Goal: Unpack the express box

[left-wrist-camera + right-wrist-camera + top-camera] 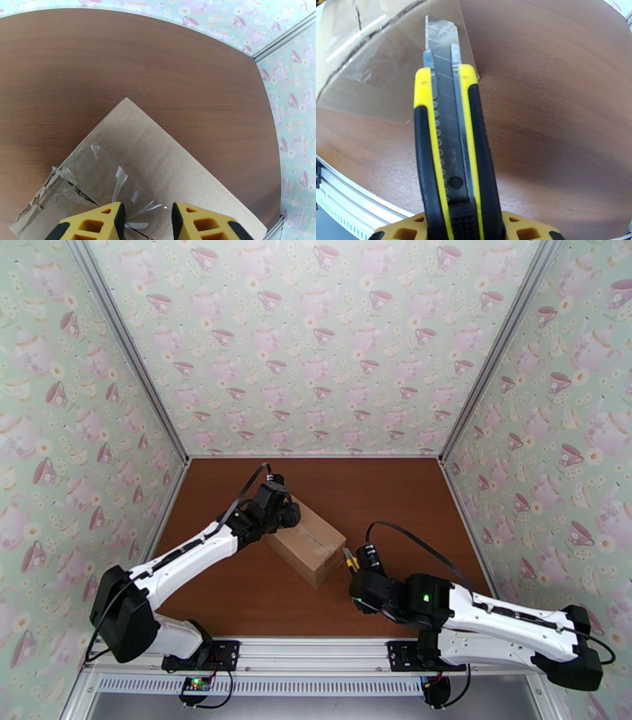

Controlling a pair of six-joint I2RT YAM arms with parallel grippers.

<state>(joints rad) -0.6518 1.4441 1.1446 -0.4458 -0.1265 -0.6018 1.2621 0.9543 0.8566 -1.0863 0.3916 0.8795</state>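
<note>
The express box [310, 544], a plain brown carton with clear tape on top, lies at an angle in the middle of the table. My left gripper [289, 513] rests at its far left top edge. In the left wrist view the yellow fingers [98, 223] stand apart over the box top [158, 158], with torn tape curls between them and nothing clasped. My right gripper [353, 565] is shut on a yellow and black utility knife [450, 158]. The knife's bare blade [440, 47] points over the cardboard at the box's right end.
The brown wooden table [379, 493] is walled on three sides by teacup-patterned panels [316, 343]. An aluminium rail [316, 652] runs along the near edge, where both arm bases are bolted. Bare tabletop lies behind and to the right of the box.
</note>
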